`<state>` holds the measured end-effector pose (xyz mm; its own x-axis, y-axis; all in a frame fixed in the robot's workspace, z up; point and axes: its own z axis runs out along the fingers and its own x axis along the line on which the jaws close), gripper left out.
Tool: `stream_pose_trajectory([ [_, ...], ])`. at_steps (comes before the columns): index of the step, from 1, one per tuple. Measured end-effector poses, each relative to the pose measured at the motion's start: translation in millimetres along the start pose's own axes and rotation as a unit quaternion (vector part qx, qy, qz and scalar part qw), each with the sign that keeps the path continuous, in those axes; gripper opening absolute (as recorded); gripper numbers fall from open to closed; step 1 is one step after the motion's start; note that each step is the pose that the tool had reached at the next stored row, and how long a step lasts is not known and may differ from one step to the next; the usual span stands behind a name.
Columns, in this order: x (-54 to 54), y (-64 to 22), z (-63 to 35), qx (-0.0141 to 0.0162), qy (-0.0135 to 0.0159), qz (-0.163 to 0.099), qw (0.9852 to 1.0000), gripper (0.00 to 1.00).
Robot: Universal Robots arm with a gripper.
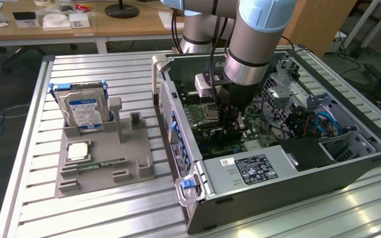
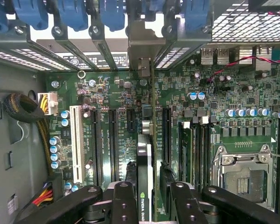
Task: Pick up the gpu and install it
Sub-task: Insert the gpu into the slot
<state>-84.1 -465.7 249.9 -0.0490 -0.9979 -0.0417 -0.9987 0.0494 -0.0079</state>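
The gpu (image 2: 143, 161) is a thin black card seen edge-on, with a green logo on its upper edge. It stands upright over the motherboard (image 2: 116, 93), between the black expansion slots (image 2: 113, 140). Its pale metal bracket (image 2: 141, 44) reaches the rear slot openings of the case. My gripper (image 2: 151, 191) is part open around the card, one black finger (image 2: 123, 200) on each side. In the exterior view the gripper (image 1: 231, 130) is lowered deep into the open computer case (image 1: 349, 163), over the motherboard's middle.
Blue retention clips (image 2: 74, 11) line the rear wall. A white slot (image 2: 77, 140), cable bundle (image 2: 23, 107) and CPU socket (image 2: 240, 175) flank the card. Beside the case, a grey holder (image 1: 134, 148) carries a hard drive (image 1: 83, 111), a chip (image 1: 78, 151) and a memory stick (image 1: 101, 163).
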Motion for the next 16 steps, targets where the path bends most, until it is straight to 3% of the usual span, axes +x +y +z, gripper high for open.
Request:
stream_pose_trajectory([
  [4, 0.0, 0.0, 0.0, 0.0000, 0.0000, 0.000, 1.0000, 0.34],
  [6, 0.0, 0.0, -0.1, -0.0001, 0.0001, 0.000, 1.0000, 0.27],
  [16, 0.0, 0.0, 0.0, 0.0000, 0.0000, 0.000, 1.0000, 0.26],
])
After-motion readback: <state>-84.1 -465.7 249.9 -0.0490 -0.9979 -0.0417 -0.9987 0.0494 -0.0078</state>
